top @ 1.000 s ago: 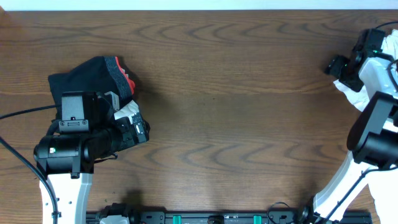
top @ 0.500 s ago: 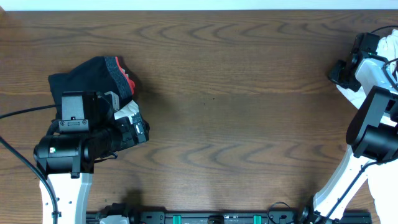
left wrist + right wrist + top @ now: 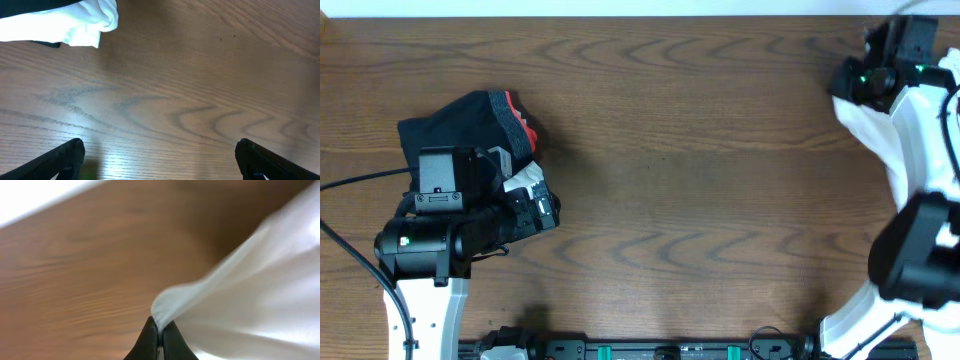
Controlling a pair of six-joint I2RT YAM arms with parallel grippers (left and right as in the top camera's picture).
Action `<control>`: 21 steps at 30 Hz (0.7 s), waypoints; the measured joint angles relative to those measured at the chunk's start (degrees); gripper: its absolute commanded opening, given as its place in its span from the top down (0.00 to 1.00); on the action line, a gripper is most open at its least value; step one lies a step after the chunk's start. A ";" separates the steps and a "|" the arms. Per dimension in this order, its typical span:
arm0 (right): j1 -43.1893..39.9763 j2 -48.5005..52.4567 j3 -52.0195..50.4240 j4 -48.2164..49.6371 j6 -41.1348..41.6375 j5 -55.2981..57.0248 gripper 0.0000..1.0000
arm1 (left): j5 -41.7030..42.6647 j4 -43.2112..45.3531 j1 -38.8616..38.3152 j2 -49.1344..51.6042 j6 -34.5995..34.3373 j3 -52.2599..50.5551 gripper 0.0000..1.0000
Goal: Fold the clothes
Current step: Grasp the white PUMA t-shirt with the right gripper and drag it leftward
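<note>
Right gripper [image 3: 160,330] is clamped tight, and the wrist view shows a pinched fold of the white shirt [image 3: 250,295] caught right between the two tips. That's a proper grasp on the cloth. The shirt fans out from the pinch, off to the right of that view. From above, this arm sits up in the far right corner of the table [image 3: 700,180], close to both the far edge and the right-hand edge.

Over on the other side, the left gripper [image 3: 160,145] hangs spread wide, nothing in it, only bare wood between the tips. Just beyond it lies a bunched bit of white cloth [image 3: 75,25], and past that the black garment [image 3: 460,125] with its grey-orange band [image 3: 515,115], sitting in a heap at the far-left of the table.

So this reads as the pick-up step: the shirt is seized but not yet laid out. The next move looks like hauling it towards the middle and spreading it flat, with the left gripper free to take a second corner.

Room for that? Plenty. The whole centre is open wood between the two arms. The tight spot is the right corner, where the cloth may hang off the table's edge, though I can't tell how much.
</note>
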 measured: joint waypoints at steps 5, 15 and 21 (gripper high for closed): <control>11.28 -5.84 0.63 -2.08 -0.33 -4.66 0.99 | -1.38 0.00 0.00 0.07 0.09 2.21 0.02; 38.75 0.90 0.50 -3.63 -0.87 -7.45 0.99 | -5.14 -0.33 0.00 -0.07 3.04 14.05 0.02; 52.00 3.93 0.42 -3.06 -1.42 -5.64 0.72 | -7.32 -2.29 0.00 -0.11 4.15 14.36 0.02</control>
